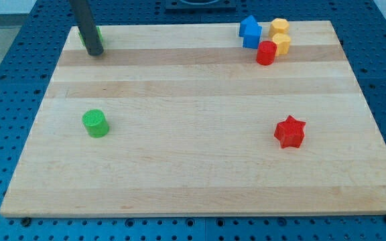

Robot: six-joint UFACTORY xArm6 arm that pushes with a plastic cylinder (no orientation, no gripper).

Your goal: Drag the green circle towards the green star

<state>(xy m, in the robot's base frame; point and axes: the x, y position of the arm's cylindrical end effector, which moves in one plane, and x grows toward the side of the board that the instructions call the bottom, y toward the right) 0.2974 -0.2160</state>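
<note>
The green circle [96,124], a short cylinder, stands on the wooden board [193,167] at the view's left, below the middle. The green star [82,37] is at the board's top left corner, mostly hidden behind the dark rod; only green slivers show on either side of it. My tip [95,51] rests at the star's lower right edge, touching or nearly touching it. The tip is far above the green circle in the view, roughly in line with it.
A cluster sits at the top right: two blue blocks [250,31], two yellow blocks [279,27] [282,44] and a red cylinder-like block [266,53]. A red star [290,132] stands at the right, below the middle.
</note>
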